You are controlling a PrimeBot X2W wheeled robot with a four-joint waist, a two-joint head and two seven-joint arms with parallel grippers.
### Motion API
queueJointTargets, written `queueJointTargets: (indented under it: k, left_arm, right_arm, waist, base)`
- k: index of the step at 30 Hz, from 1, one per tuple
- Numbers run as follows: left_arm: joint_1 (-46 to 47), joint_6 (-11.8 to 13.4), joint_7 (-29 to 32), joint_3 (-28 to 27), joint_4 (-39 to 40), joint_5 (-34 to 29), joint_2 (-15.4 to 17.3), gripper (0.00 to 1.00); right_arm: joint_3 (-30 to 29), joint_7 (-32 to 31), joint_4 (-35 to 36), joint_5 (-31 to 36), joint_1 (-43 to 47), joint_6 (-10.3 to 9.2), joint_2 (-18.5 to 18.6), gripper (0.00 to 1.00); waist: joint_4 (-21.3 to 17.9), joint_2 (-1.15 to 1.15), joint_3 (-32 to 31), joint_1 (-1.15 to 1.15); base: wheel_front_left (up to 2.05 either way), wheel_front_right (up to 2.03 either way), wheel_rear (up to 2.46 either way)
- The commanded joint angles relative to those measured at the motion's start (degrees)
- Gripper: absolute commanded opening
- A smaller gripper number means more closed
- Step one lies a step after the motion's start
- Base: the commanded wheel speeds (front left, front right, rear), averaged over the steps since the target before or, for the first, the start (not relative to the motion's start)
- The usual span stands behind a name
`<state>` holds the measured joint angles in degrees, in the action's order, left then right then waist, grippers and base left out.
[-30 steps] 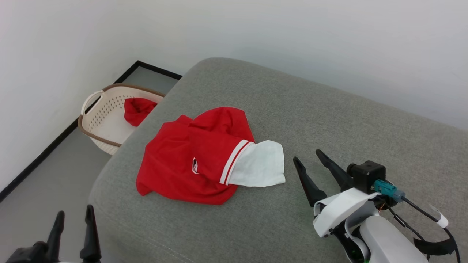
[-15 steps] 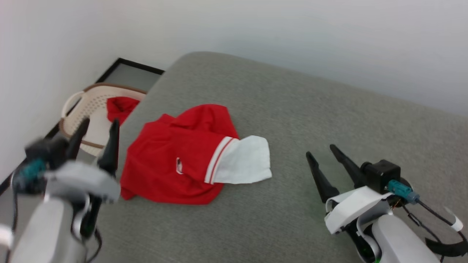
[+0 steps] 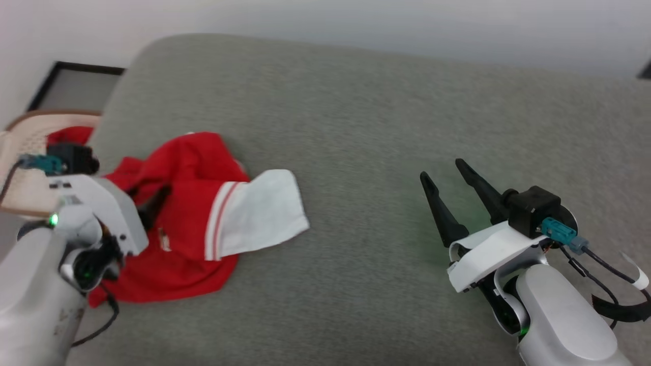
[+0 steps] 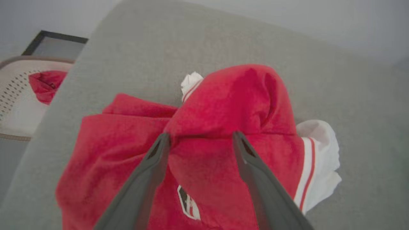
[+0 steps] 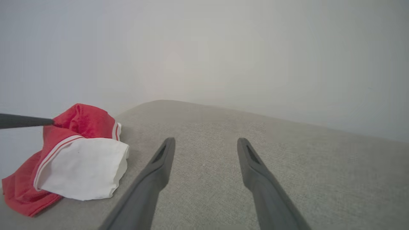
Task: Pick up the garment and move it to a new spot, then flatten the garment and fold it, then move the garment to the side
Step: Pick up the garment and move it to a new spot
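Left gripper (image 4: 199,136) spread wide over garment (image 4: 121,143) ridge, frame centre, contact unclear; I fear shallow bite grabs one layer, slips.

Before me a red garment (image 3: 183,203) with a white panel and red-and-white striped trim, plain grey cushion (image 3: 356,127), cream perforated basket (image 3: 18,152) rimmed brown, red cloth (image 4: 46,84), my right gripper (image 3: 441,169) black-fingered.

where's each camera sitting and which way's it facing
Head: on the head, looking down at the garment on the grey cushion; left pincer and right pincer show.
Left wrist: on the left wrist, looking down onto the garment; own open fingers.
Right wrist: on the right wrist, facing across the cushion to the wall; own open fingers.
Shared: all see the garment.
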<state>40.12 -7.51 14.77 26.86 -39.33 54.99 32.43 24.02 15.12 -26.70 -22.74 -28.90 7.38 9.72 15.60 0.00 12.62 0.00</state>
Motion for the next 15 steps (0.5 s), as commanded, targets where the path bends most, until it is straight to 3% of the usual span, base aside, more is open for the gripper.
queueJointTargets:
  k: [1, 3, 9, 15]
  left_arm:
    - [0.48, 0.05, 1.48, 0.51, -0.38, 0.8, 0.84, 1.0]
    - [1.27, 0.04, 5.19, 2.21, -0.51, 3.74, 2.42, 1.0]
    - [1.4, 0.04, 10.95, 5.11, -2.51, 10.28, 3.21, 1.0]
    - [1.58, 0.04, 11.64, 8.52, -5.98, 12.44, 0.08, 1.0]
  right_arm:
    - [-0.12, 0.05, 0.12, 0.29, -0.59, 0.21, 0.03, 1.0]
    - [-0.12, 0.05, 0.63, 0.39, -0.8, 0.21, -0.03, 1.0]
    - [0.13, 0.04, 1.89, 0.93, -1.63, 0.21, -0.1, 1.0]
    - [0.56, 0.04, 3.19, 1.57, -2.78, 0.21, 0.03, 1.0]
  waist:
    - [-5.2, 0.0, 4.45, 0.0]
    - [-6.12, 0.0, 5.01, 0.0]
    - [-8.47, 0.0, 7.62, 0.0]
    - [-10.58, 0.0, 10.36, 0.0]
  base:
    - [0.0, 0.0, 0.0]
    - [0.0, 0.0, 0.0]
    - [0.0, 0.0, 0.0]
    - [0.0, 0.0, 0.0]
